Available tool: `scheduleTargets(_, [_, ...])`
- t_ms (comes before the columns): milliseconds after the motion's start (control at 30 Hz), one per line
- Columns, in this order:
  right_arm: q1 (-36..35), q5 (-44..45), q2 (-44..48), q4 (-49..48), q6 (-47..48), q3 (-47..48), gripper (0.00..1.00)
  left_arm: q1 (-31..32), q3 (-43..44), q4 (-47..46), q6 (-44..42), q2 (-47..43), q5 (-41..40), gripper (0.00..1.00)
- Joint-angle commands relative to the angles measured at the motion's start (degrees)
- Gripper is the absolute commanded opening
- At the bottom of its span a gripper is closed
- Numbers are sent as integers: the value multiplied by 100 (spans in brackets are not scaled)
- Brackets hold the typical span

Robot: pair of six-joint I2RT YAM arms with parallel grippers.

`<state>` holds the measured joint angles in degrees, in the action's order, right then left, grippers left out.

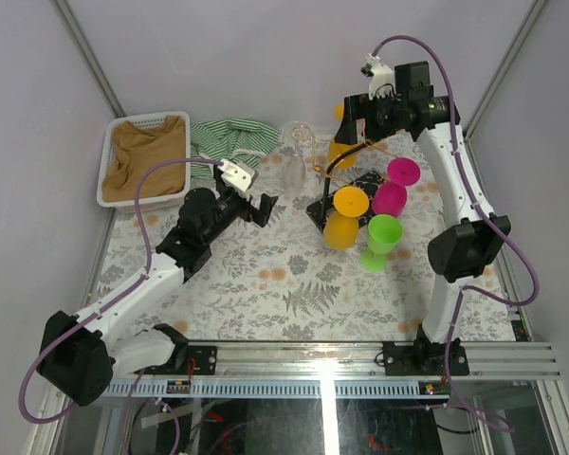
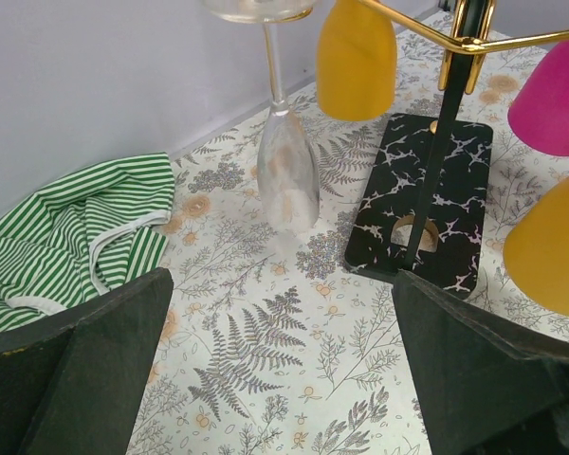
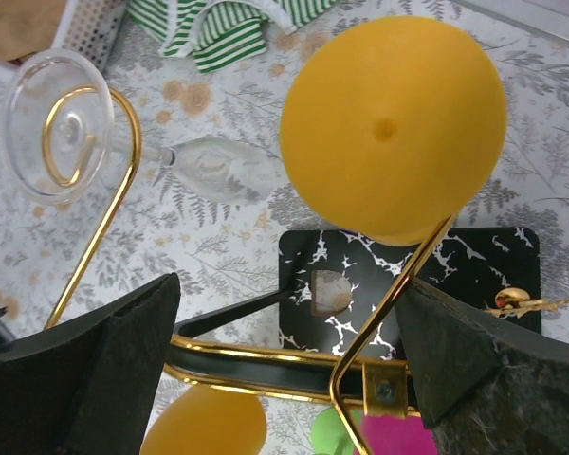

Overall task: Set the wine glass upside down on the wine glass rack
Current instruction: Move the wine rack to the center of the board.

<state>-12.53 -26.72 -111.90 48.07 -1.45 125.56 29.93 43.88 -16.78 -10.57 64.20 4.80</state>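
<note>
Clear wine glass [image 2: 286, 175] inverted, foot in curled hook of gold wine glass rack [image 2: 408, 161]

The patterned surface [image 2: 266, 360] lies bare between the open left pincer [image 2: 280, 284] and the wine glass rack [image 2: 427, 204], leaving a free lane. Ahead, the clear wine glass [image 2: 286, 175] hangs bowl-down just beside the rack's black base. Yellow glasses [image 1: 341, 230], a pink glass [image 1: 390, 199] and a green glass [image 1: 383, 237] crowd the rack's near and right sides. The right pincer [image 3: 284, 284], jaws spread, hovers over the gold arms. A striped cloth [image 1: 228, 140] and a basket [image 1: 109, 175] fill the far left.
</note>
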Motion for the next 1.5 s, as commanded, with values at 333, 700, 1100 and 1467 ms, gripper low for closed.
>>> scheduleTargets(333, [-136,-1128,169,493,-371,401,100,-26,-139,-448,193,-127,93,100])
scheduleTargets(700, [-152,-1355,231,423,-460,217,100,-31,3,-901,649,51,510,100])
scheduleTargets(1100, [-472,-1375,442,326,-424,-399,99,-31,13,-764,429,-67,330,100])
scheduleTargets(1467, [-824,-1419,546,266,-413,-663,99,-32,74,-718,319,-73,223,100])
